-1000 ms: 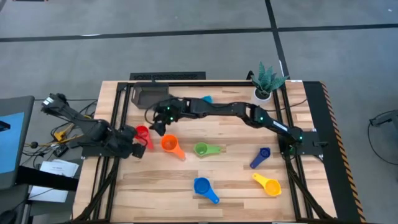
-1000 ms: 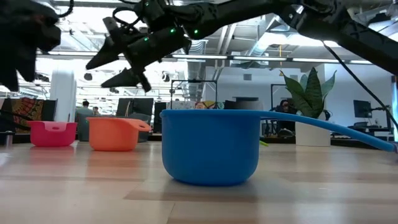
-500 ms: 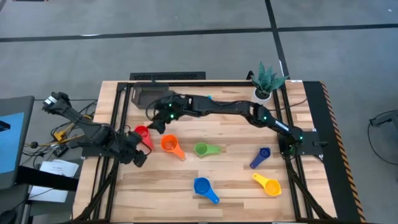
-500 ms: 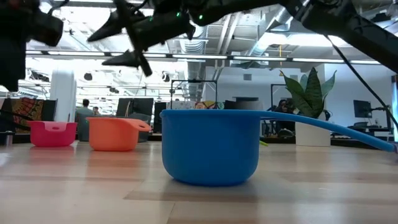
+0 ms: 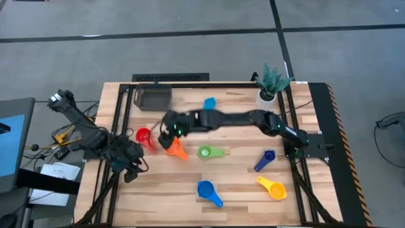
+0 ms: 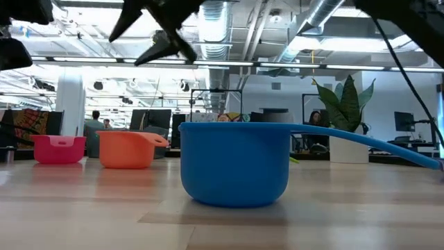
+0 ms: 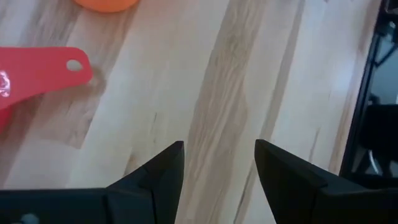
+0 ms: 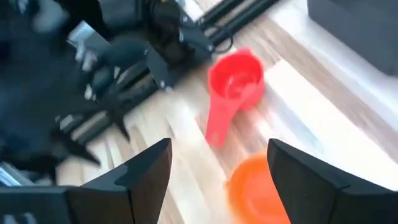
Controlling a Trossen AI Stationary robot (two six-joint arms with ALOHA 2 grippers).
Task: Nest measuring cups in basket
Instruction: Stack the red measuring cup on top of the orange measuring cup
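The dark basket (image 5: 155, 98) stands at the far left of the table. The cups lie apart on the table, bowls up: red (image 5: 144, 136), orange (image 5: 176, 149), green (image 5: 209, 152), light blue (image 5: 209, 102), dark blue (image 5: 266, 158), blue (image 5: 209, 192) and yellow (image 5: 272, 187). My right gripper (image 5: 166, 139) is open and empty, above the table between the red cup (image 8: 235, 78) and the orange cup (image 8: 255, 186). My left gripper (image 5: 133, 168) is open and empty over bare wood, nearer the front than the red cup's handle (image 7: 43, 68).
A white pot with a plant (image 5: 271, 85) stands at the far right. Black frame rails (image 5: 120, 126) run along the table's left and right sides. In the low view the blue cup (image 6: 236, 163) fills the foreground, with the orange cup (image 6: 128, 149) and the red cup (image 6: 59, 149) behind it.
My right gripper has gone from beside the basket toward the table's near edge and now hangs over the red and orange cups, still open. My left gripper has drawn away from the red cup toward the near edge. No cup has moved.
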